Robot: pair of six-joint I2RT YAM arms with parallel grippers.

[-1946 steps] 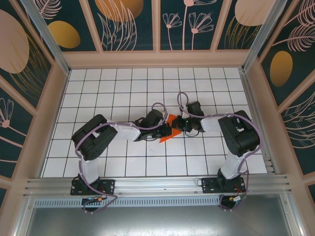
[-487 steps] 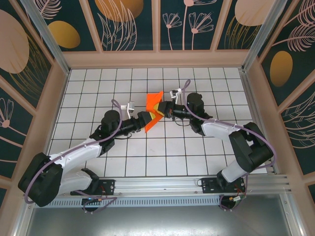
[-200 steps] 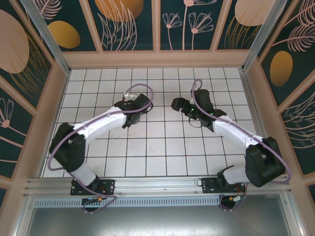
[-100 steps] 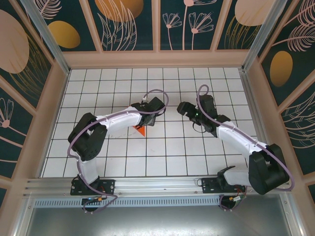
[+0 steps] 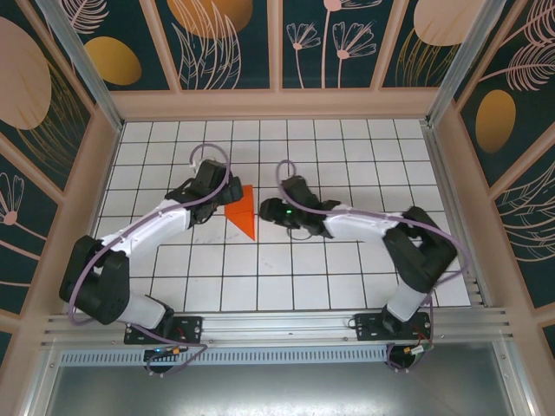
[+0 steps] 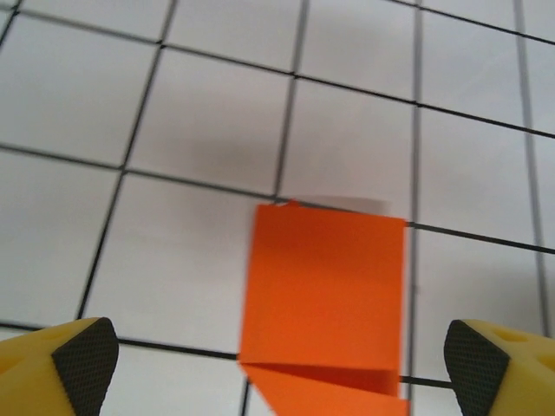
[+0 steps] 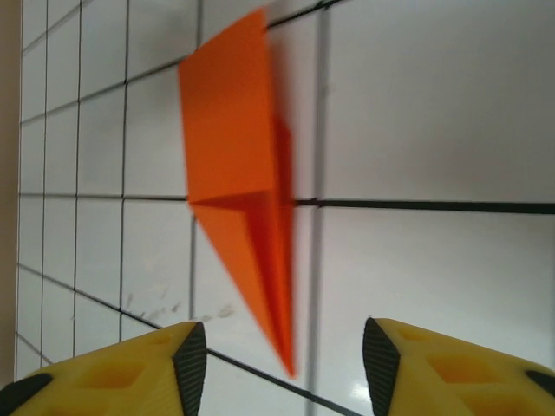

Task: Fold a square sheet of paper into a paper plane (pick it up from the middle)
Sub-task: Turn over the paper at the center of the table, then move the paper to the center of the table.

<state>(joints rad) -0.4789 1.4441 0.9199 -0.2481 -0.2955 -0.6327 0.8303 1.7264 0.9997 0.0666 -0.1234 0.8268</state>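
The paper plane (image 5: 244,211), held between both arms seconds ago, now lies flat on the tiled table (image 5: 347,277). The left gripper (image 6: 279,351) and right gripper (image 7: 284,354) flank it, fingers spread and empty. The folding appears essentially done.

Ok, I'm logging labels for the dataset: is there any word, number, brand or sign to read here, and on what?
None can be read.
The paper is plain orange, with no marks.
The floor tiles bear only black grid lines.
The wall panels show leaf and flower art, with no lettering.
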